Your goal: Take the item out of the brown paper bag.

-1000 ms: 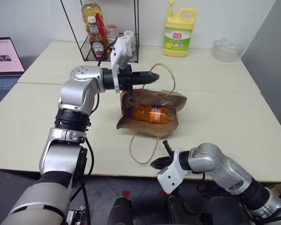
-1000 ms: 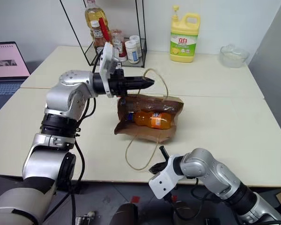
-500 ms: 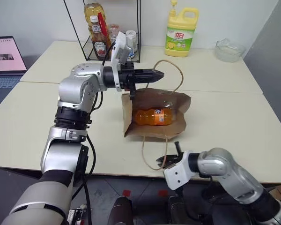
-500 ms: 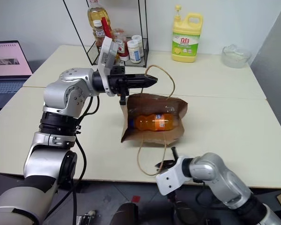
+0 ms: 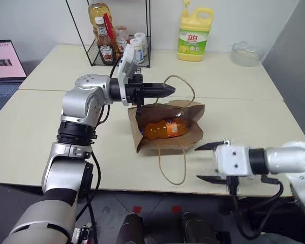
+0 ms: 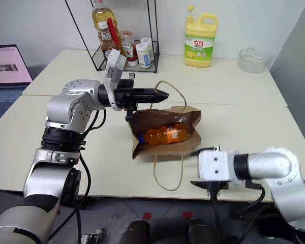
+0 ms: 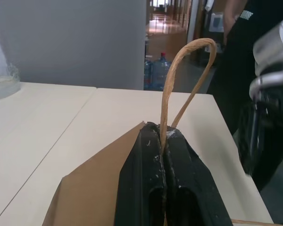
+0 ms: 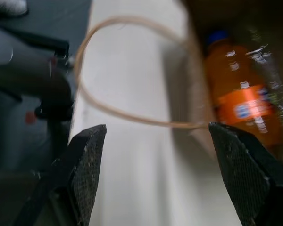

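Observation:
The brown paper bag (image 5: 192, 133) stands upright mid-table, mouth facing up. Inside it lies the item (image 5: 162, 128), a small orange bottle with its blue cap at the bag's left end. My left gripper (image 5: 169, 90) hovers just above the bag, shut on the upper cord handle (image 7: 179, 80), which loops up past its fingertips. The other handle (image 5: 173, 165) sticks out from the rim above the table in front of the bag. My right gripper (image 5: 197, 163) stands open near the front edge, just right of that loop. Its wrist view looks at the item (image 8: 245, 103).
A wire rack (image 5: 117, 35) with a ketchup bottle and jars stands at the back. A yellow detergent jug (image 5: 194, 33) and a glass bowl (image 5: 246, 53) stand to its right. A laptop (image 5: 5, 63) sits far left. A person (image 7: 236, 47) in dark clothes stands beyond the table.
My right gripper has risen higher above the table, moved right and gone from shut to open. The left gripper still holds the handle.

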Controlling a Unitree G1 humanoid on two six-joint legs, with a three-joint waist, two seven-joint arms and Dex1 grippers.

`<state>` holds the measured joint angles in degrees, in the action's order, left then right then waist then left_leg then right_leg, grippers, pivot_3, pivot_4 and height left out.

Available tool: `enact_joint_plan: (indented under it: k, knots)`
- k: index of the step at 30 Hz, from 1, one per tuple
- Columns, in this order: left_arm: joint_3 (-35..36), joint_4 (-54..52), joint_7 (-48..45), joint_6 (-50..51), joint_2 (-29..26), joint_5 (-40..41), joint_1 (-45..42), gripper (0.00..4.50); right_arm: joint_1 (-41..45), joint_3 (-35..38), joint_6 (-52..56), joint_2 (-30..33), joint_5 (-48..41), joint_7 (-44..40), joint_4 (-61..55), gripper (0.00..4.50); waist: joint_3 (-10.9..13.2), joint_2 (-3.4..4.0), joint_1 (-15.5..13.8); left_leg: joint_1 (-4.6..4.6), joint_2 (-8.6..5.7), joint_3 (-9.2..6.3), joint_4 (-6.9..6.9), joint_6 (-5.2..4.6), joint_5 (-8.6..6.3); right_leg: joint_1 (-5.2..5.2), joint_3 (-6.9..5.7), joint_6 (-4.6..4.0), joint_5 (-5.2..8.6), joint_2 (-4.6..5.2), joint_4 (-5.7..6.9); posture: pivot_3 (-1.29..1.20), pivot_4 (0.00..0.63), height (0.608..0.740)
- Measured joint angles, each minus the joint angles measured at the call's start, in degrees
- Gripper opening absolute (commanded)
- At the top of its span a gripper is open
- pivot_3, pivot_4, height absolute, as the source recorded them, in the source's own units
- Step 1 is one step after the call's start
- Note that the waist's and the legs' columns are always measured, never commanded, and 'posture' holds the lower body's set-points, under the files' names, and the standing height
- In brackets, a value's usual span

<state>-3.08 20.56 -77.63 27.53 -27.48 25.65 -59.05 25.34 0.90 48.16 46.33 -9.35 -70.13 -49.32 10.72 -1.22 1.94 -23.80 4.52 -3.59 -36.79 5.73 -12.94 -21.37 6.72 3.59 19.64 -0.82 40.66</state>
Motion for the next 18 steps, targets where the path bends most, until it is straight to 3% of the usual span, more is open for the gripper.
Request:
enact_joint_plan:
  k: [5,10,18]
  knots:
    - [0.04,0.76,0.07,-0.82,0.24,-0.17,-0.1,0.0,9.69,-7.9,-0.15,-2.39,0.44,7.0,5.8,3.63,0.01,0.01,0.04,-0.1,0.01,0.01,0.06,-0.01,0.0,-0.08,0.0,0.0,0.0,0.0,-0.12,0.0,0.15,0.74]
    - [0.14,2.22,0.72,-0.9,0.42,-0.16,-0.36,0.0,15.29,-22.03,-11.24,-5.71,10.57,13.36,17.09,3.63,0.02,0.03,0.11,-0.18,0.01,0.03,0.08,0.0,0.0,-0.19,0.01,0.0,0.0,0.01,-0.13,0.0,0.15,0.74]
    - [0.92,2.52,1.25,-0.76,0.22,0.02,-0.49,0.0,17.44,-30.15,-20.87,-10.78,20.34,17.77,28.74,3.63,0.02,0.03,0.08,-0.22,0.02,0.02,0.08,0.01,0.01,-0.25,-0.01,-0.01,0.0,0.01,-0.12,0.0,0.15,0.74]
